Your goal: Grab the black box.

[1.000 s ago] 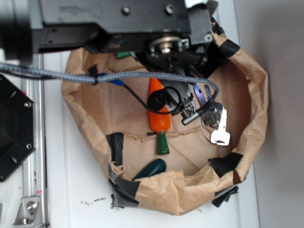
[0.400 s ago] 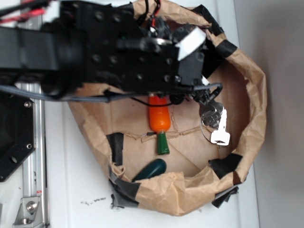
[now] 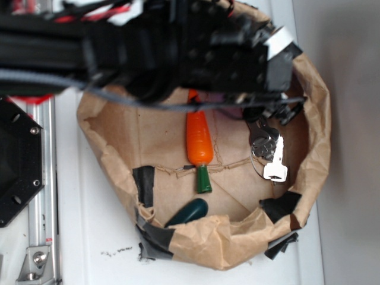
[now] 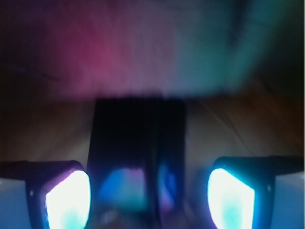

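— From the exterior view, what do you see?

— The arm (image 3: pixel 148 50) lies across the top of the brown paper bag (image 3: pixel 225 243), covering its upper part. Below it sit an orange carrot (image 3: pixel 199 139), its green top at the wide lower end, a dark teal piece (image 3: pixel 189 211) by the bag's lower rim, and keys (image 3: pixel 270 153) to the right. Black tape (image 3: pixel 144 184) patches the paper. A black hexagonal plate (image 3: pixel 16 160) sits at the left, outside the bag. I can't find the black box or the fingers here; the arm hides them.

— And the wrist view?

— Very blurred, washed in pink and teal. The black box (image 4: pixel 138 152) stands dead centre, close up, on the brown floor. The gripper (image 4: pixel 148 195) is spread wide: one glowing pad (image 4: pixel 69 198) on each side of the box, with gaps showing, so neither seems to touch it.
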